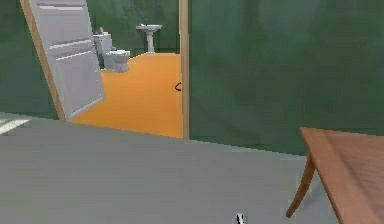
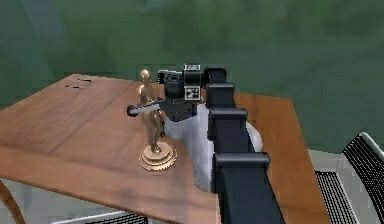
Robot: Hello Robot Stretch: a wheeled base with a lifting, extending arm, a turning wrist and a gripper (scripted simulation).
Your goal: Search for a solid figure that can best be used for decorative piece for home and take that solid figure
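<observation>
Pointing the end effector (image 2: 140,107) at a gold statuette (image 2: 156,135) standing upright on the wooden table (image 2: 60,125), far end lost against the figure's torso, so cannot tell whether holding anything; hiding most of a pale rounded object (image 2: 200,150) beside the end effector behind the arm (image 2: 235,165).

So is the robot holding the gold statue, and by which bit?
Can't tell. The gold statue stands on the table, with the gripper by its upper half.
</observation>
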